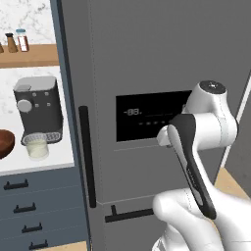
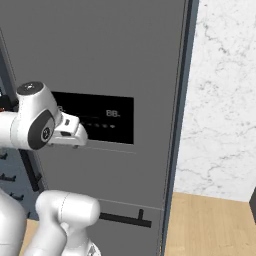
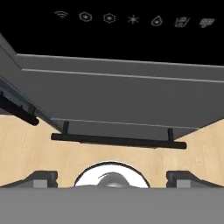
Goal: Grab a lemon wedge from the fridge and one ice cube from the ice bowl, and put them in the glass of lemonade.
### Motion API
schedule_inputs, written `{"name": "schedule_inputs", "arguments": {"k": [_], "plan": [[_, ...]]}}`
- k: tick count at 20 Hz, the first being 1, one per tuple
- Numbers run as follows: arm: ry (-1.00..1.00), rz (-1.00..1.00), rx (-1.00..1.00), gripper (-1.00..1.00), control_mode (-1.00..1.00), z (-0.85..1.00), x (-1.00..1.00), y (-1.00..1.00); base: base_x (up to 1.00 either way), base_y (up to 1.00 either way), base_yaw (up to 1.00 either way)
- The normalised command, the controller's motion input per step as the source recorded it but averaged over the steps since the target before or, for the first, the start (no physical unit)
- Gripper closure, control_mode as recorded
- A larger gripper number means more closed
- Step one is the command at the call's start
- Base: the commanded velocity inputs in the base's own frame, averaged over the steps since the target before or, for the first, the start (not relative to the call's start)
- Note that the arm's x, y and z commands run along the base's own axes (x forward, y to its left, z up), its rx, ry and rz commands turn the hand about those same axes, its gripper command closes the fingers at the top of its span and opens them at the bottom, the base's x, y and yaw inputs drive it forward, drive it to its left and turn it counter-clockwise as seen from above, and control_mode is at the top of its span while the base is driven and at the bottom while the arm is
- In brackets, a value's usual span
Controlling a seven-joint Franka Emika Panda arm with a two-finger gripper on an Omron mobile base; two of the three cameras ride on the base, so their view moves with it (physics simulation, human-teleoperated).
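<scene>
The tall grey fridge stands shut, so the lemon wedge is hidden. My gripper hangs close in front of the fridge's black display panel. It is open, with the fingertips far apart and nothing between them. In the hand view it looks down the fridge door to the lower drawer's black bar handle. On the white counter at the left, the glass of lemonade stands in front of a coffee machine. The dark reddish-brown ice bowl sits at the picture's left edge beside it.
The fridge's long black vertical handle runs along the door's left side. A dark coffee machine stands on the counter over blue drawers. Spice bottles sit on a wooden shelf. A marble wall and wooden floor lie right of the fridge.
</scene>
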Motion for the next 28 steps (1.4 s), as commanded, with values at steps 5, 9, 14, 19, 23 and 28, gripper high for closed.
{"name": "schedule_inputs", "arguments": {"k": [5, 9, 14, 19, 23, 28], "plan": [[0.00, 0.00, 0.00, -1.00, -1.00, 0.00, -0.03, 0.04, 0.00, 0.00, 0.00], [0.00, 0.00, 0.00, -1.00, 1.00, -0.05, 0.04, 0.34, 0.07, 0.50, -0.02], [0.00, 0.00, 0.00, -1.00, 1.00, 0.00, 0.00, 0.00, 0.09, 1.00, -0.23], [0.00, 0.00, 0.00, -1.00, 1.00, 0.00, 0.00, 0.00, -0.08, 1.00, -0.47], [0.00, 0.00, 0.00, -1.00, 1.00, 0.00, 0.00, 0.00, 0.00, 0.89, -0.42], [0.00, 0.00, 0.00, -1.00, 1.00, 0.00, 0.00, 0.00, -0.02, 0.33, -0.14]]}}
